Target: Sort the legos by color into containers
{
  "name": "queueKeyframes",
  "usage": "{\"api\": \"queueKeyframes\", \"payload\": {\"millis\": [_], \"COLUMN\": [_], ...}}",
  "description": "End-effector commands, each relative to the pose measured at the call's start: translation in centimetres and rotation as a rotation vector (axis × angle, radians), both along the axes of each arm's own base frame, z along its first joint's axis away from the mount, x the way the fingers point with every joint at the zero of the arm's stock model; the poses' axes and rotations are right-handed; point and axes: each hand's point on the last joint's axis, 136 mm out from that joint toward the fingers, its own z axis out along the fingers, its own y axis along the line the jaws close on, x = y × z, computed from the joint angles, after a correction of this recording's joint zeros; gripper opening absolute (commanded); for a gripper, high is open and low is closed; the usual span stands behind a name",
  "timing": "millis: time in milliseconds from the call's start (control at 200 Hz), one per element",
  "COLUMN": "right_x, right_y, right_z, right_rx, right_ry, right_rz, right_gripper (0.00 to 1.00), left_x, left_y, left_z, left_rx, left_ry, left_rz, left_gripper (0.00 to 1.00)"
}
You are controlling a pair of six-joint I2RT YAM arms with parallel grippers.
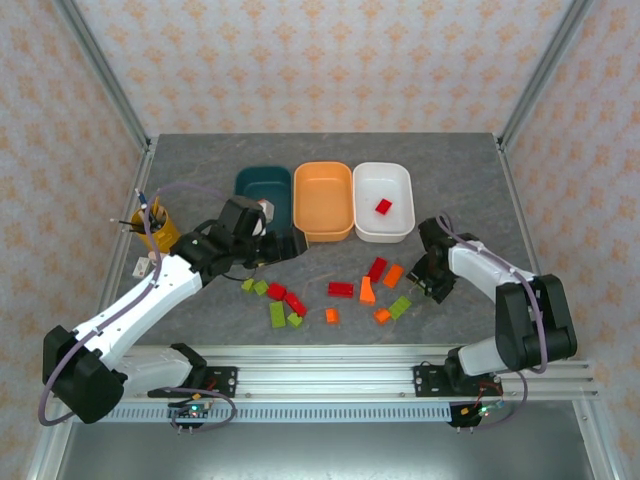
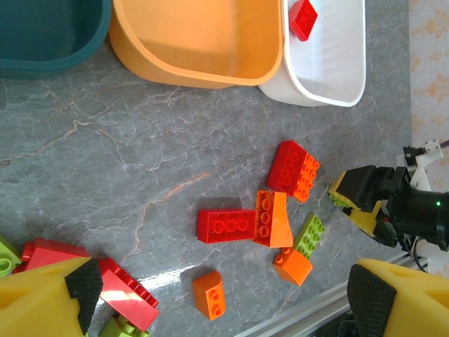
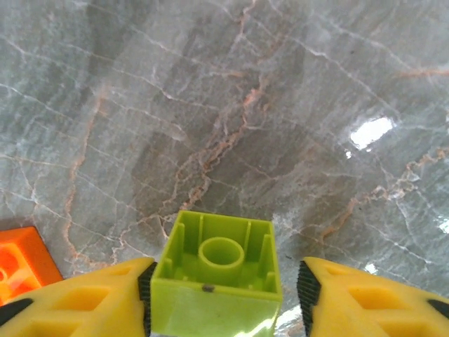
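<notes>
Three containers stand in a row at the back: a teal tub [image 1: 262, 182], an orange tub [image 1: 323, 200] and a white tub [image 1: 395, 185] holding one red lego [image 1: 383, 206]. Red, orange and lime legos lie scattered in front of them, among them a red one [image 2: 226, 225] and an orange one [image 2: 210, 295]. My left gripper [image 2: 221, 277] hangs open and empty above the table, just in front of the teal tub [image 2: 49, 35]. My right gripper [image 3: 224, 281] is low at the right with a lime lego [image 3: 217, 277] between its fingers. The left pad touches it. A narrow gap shows at the right pad.
A yellow cup of pencils [image 1: 160, 225] stands at the left, close to my left arm. An aluminium rail [image 1: 330, 355] runs along the near edge. Another orange lego [image 3: 21, 263] lies just left of my right gripper's fingers.
</notes>
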Motion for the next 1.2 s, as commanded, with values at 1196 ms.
{"api": "queueKeyframes", "payload": {"millis": [1196], "right_x": [19.4], "right_y": [23.1], "right_z": [7.3], "right_rx": [-0.112], "right_ry": [-0.258], "right_rz": [0.681], "right_gripper": [0.33], "left_x": [7.1], "left_y": [8.4], "left_z": [4.6], "left_rx": [0.101], "left_ry": [-0.043], "left_rz": [0.403], "left_gripper": [0.93]}}
